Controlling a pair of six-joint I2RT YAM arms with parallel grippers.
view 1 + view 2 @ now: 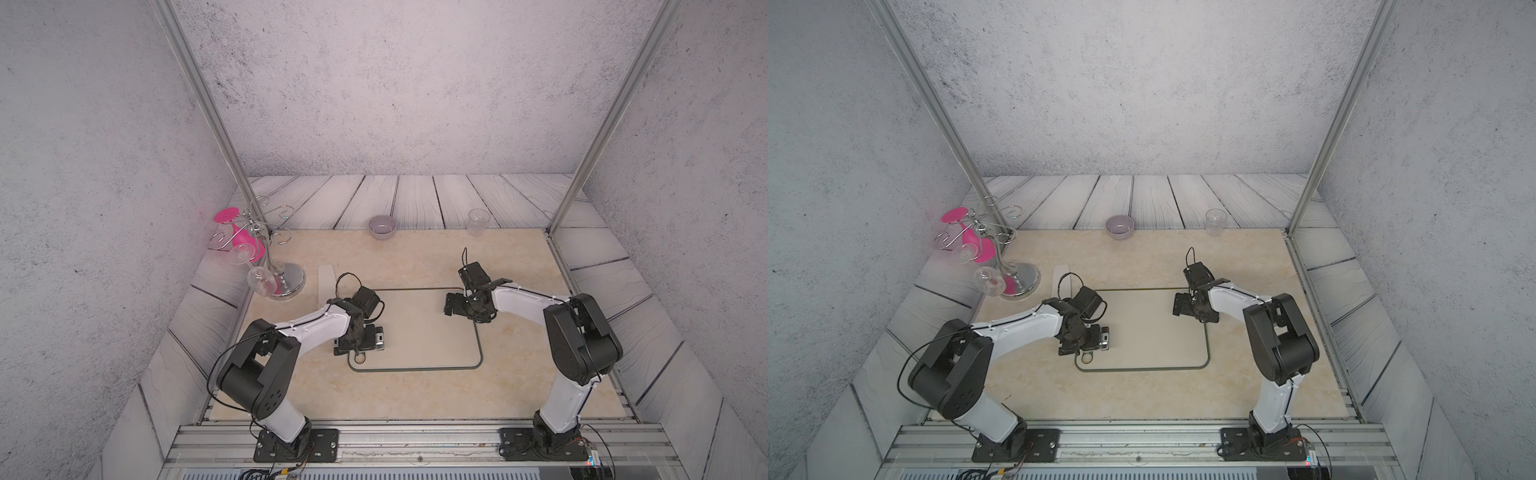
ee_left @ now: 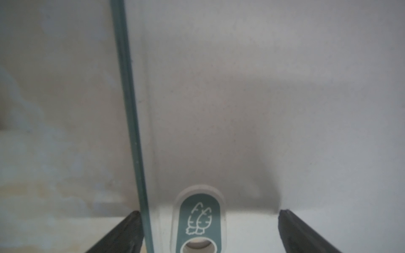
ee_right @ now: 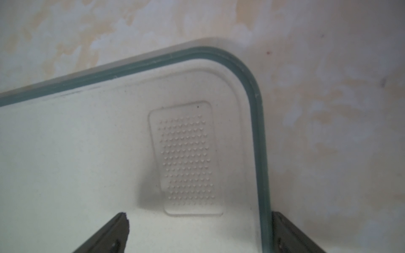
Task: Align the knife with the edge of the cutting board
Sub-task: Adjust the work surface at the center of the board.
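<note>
Knife (image 1: 326,283) beside the cutting board (image 1: 424,332) — squareness hard to judge
It lies on the table (image 1: 374,386) just off the board's 10 o'clock corner. The left tool (image 1: 359,347) at 8 o'clock and the right tool (image 1: 454,304) at 2 o'clock both gape empty — best to slide the blade's long side gently flush with the board's edge.

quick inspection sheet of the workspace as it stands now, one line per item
surface: beige marbled tabletop, no spill seen
job's things: cutting board flat at centre; knife on the tabletop beside the board's left edge, apart from it, partly hidden by the left arm
clutter: grey bowl and clear cup at the far edge; glass rack with a pink glass far left
grippers: left gripper open over the board's hole corner; right gripper open over its far right corner; both empty
cables: black cable loops at both wrists
surroundings: grey walls, metal frame post
</note>
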